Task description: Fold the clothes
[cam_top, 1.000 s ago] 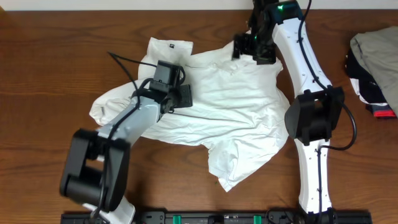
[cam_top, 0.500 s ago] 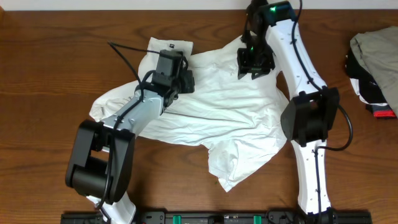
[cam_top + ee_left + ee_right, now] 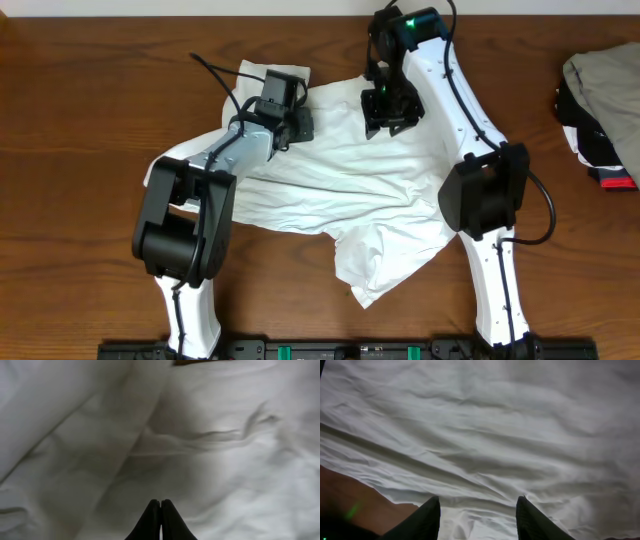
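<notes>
The clothes, one white wrinkled T-shirt (image 3: 370, 170), lie spread and rumpled across the middle of the brown table (image 3: 80, 200). My left gripper (image 3: 287, 112) rests on the shirt's upper left part, near a folded flap with a small dark label (image 3: 275, 72). In the left wrist view its fingertips (image 3: 160, 503) are pressed together over white cloth (image 3: 225, 460), and no fold shows between them. My right gripper (image 3: 385, 108) is low over the shirt's upper middle. Its jaws (image 3: 477, 506) stand apart above creased fabric (image 3: 495, 435), with bare wood at the lower left of that view.
A heap of beige-grey, black and red garments (image 3: 605, 100) lies at the right edge of the table. A black rail (image 3: 350, 350) runs along the front edge between the two arm bases. Bare wood surrounds the shirt on the left and at the front.
The left gripper reached farther up the shirt toward the labelled flap and its jaws closed. The right gripper slid toward the front over the shirt's upper part and its jaws narrowed.
</notes>
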Available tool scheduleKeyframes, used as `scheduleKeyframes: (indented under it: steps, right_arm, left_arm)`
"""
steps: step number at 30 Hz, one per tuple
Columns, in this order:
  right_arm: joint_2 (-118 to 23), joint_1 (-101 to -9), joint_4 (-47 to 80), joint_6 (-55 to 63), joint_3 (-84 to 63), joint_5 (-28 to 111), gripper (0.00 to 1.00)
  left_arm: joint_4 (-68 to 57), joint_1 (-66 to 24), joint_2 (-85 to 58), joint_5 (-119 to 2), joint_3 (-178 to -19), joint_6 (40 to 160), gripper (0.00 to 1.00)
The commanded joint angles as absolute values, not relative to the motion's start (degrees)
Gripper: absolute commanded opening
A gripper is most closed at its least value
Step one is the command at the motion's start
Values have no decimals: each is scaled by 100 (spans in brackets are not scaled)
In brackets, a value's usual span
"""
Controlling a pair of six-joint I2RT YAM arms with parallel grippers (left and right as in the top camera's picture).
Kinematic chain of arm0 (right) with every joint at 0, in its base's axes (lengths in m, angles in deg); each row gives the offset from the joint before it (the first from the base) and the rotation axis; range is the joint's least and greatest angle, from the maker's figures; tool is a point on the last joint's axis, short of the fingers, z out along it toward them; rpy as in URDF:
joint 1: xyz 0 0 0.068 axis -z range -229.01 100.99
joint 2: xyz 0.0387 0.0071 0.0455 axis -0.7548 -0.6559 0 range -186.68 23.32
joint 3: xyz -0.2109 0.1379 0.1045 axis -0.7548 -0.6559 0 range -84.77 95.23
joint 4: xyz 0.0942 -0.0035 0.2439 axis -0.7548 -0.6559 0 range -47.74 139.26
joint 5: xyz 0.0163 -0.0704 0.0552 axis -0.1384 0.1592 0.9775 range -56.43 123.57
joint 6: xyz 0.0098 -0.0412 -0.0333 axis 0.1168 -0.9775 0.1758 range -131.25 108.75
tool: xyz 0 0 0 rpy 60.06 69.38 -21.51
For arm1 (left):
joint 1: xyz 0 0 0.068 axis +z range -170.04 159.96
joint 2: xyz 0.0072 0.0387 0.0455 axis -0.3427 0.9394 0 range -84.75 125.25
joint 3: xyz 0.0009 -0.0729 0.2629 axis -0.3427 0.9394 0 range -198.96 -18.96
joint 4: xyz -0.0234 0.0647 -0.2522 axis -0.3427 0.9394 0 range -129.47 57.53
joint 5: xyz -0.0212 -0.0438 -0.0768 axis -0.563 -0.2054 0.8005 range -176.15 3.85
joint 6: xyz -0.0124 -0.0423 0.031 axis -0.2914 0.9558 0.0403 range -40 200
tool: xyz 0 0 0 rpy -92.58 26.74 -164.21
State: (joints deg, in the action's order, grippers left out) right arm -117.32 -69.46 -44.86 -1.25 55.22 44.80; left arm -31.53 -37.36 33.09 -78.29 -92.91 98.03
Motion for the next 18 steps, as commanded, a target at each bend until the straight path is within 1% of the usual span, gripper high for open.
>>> scheduleKeyframes:
  steps: [1,10,18]
  right_arm:
    - [-11751,-6933,-4449,-211,5603,4410,47]
    - [-11753,-7005,-4410,-211,5461,4410,50]
    - [-11753,-7201,-3883,-55,4501,4506,49]
  left_arm:
    - [-3116,-3570,3416,-7932,-9420,9781,6]
    - [-3290,-3343,3517,-7986,-9420,9650,6]
    - [-3391,-3113,3519,-8091,-9420,9650,6]
